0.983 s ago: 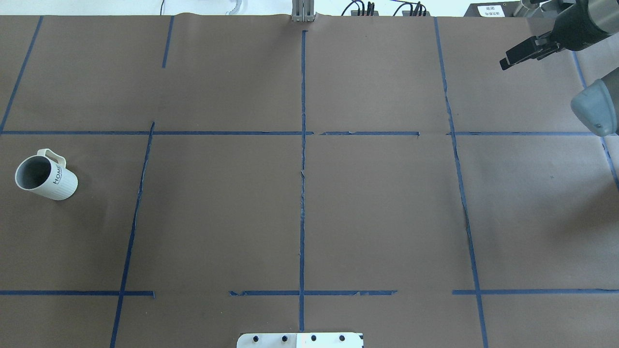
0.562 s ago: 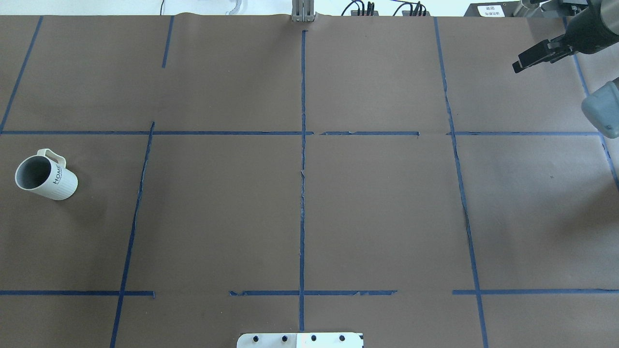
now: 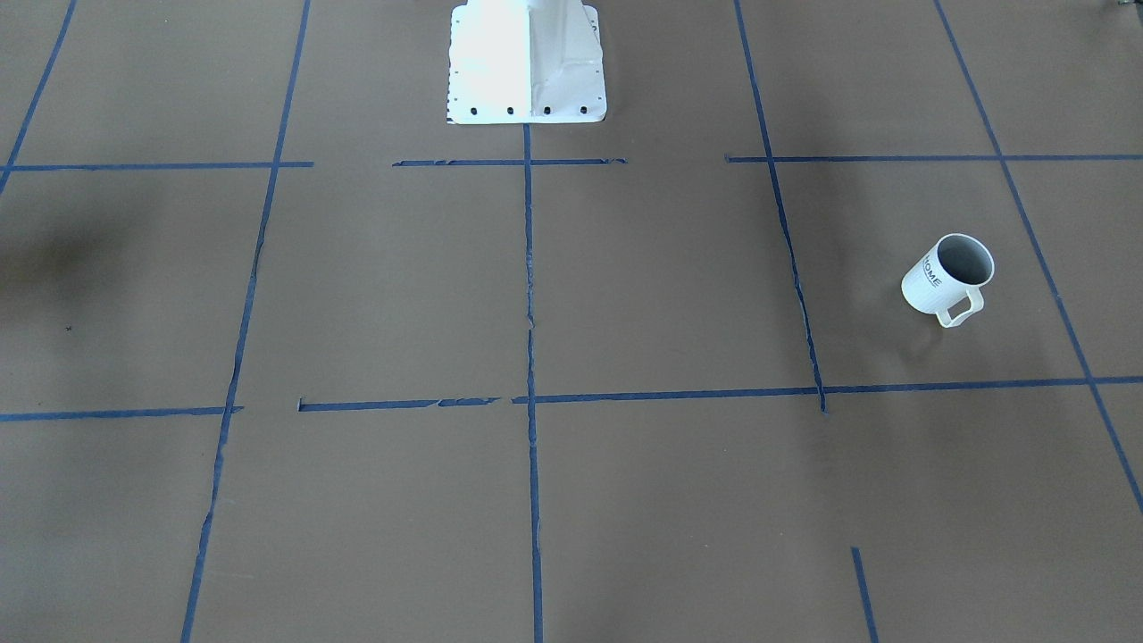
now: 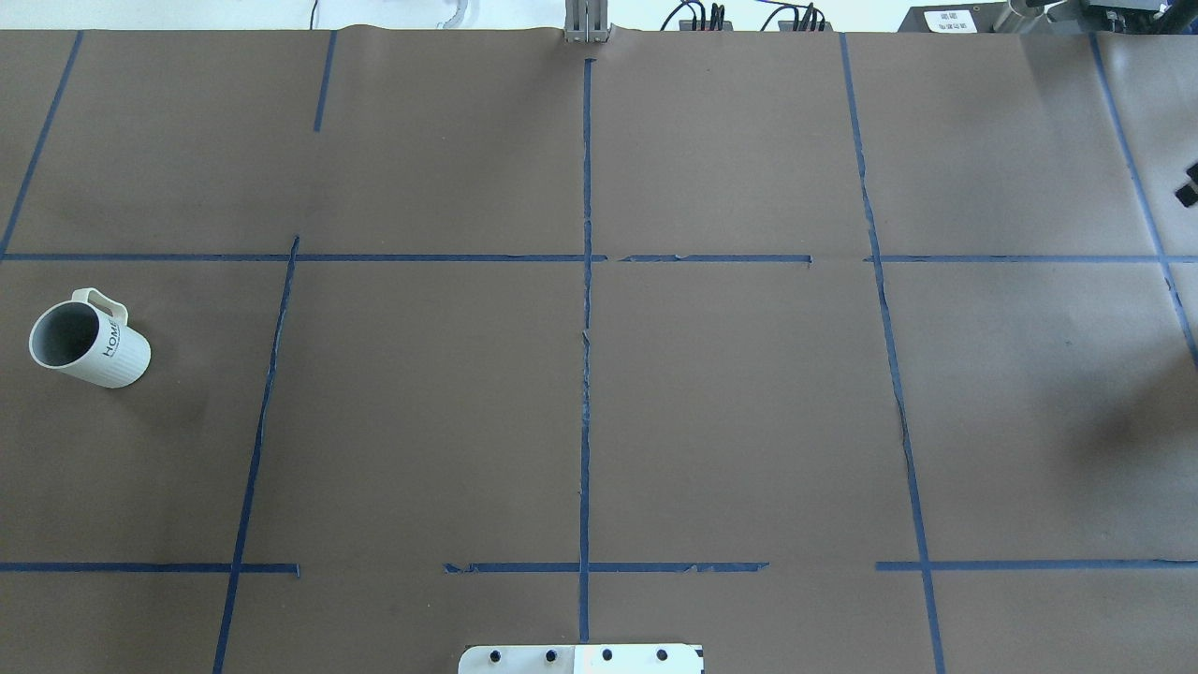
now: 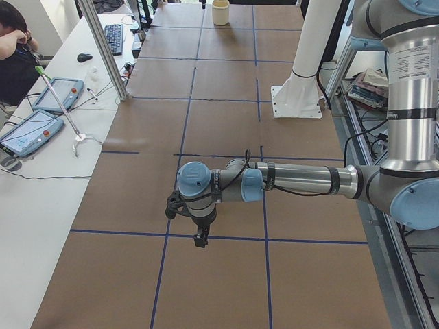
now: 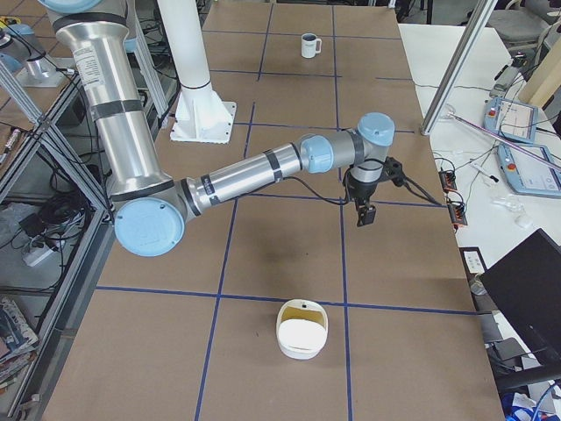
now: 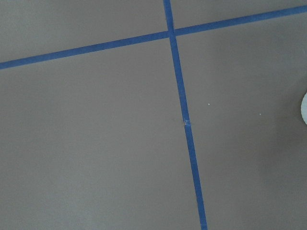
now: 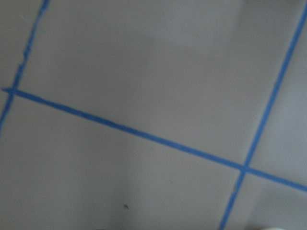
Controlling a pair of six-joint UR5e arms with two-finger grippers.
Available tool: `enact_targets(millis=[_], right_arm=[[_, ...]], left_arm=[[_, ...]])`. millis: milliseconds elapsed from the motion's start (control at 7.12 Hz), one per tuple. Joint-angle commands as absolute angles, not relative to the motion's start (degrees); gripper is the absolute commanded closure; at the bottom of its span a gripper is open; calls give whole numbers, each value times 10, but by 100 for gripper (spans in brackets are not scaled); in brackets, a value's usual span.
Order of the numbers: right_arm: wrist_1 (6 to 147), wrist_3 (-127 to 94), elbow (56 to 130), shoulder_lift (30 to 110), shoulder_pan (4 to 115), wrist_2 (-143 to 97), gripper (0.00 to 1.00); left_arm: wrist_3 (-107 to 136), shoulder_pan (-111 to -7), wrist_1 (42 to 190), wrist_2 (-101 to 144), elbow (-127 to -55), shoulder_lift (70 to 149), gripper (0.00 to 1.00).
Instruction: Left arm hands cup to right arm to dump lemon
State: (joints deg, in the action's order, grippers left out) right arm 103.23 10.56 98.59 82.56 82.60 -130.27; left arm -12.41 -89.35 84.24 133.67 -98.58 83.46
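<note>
- cannot tell open or closed for left gripper: seen only side-on, pointing down over bare table, carrying nothing.
- same for right gripper: pointing down, empty, finger gap unreadable.
- places cup near left gripper, toward table centre rather than beneath it; upright, handle on the side away from the robot; well apart from right gripper.
- shows no lemon anywhere; possibly deep in cup, out of sight.
- could tip cup and spill lemon early if approached with fingers closed or off-line.
- could slip on ribbed wall, or tilt during carry.
- could drop cup at hand-over if released before the second grip is firm, or if the first grip covers the handle.
- leaves white tub beyond right gripper, toward table end; contents unclear.
</note>
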Motion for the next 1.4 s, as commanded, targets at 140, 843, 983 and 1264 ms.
enact_targets(millis=[140, 843, 983, 1264], right_arm=[[1041, 168, 1009, 957, 901, -1296, 0], [971, 159, 1015, 994, 904, -1297, 0], [970, 164, 1016, 993, 903, -1297, 0], [970, 168, 1015, 994, 903, -1298, 0]], left_arm=[[-121, -893, 843, 1339, -976, 830, 0], [-121, -894, 844, 1334, -987, 824, 0], [-123, -894, 844, 1332, -987, 818, 0], [-123, -894, 844, 1332, -981, 817, 0]])
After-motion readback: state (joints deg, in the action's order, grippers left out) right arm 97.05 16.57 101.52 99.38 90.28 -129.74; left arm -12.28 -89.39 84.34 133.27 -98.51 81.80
